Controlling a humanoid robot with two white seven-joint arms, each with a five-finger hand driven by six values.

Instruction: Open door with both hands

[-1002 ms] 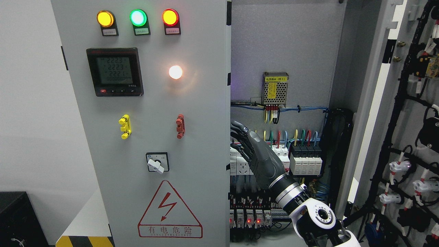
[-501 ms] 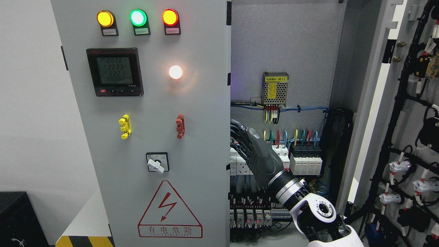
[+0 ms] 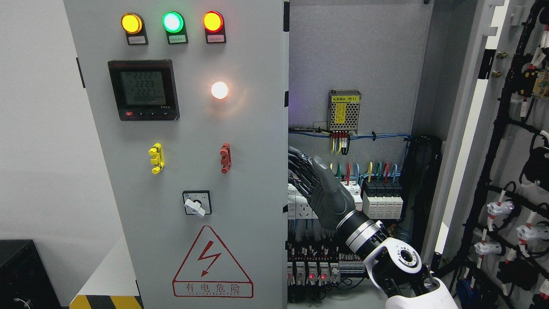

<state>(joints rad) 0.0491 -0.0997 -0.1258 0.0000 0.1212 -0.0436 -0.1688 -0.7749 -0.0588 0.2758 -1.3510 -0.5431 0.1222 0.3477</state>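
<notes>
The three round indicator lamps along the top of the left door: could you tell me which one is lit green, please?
The middle lamp glows green. The left lamp is amber, and the right lamp is orange with a red rim.

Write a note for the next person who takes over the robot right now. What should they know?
Right hand: fingers extended, holding nothing, reaching toward the inner edge of the left cabinet door, just right of it, in front of the circuit breakers. I cannot tell if it touches the door.
Left hand: not in view.
Done: right cabinet door already swung open, its wiring side showing.
Left: left door appears closed; it has to be opened. Careful, the indicator lamps are lit, so the cabinet appears live.
</notes>
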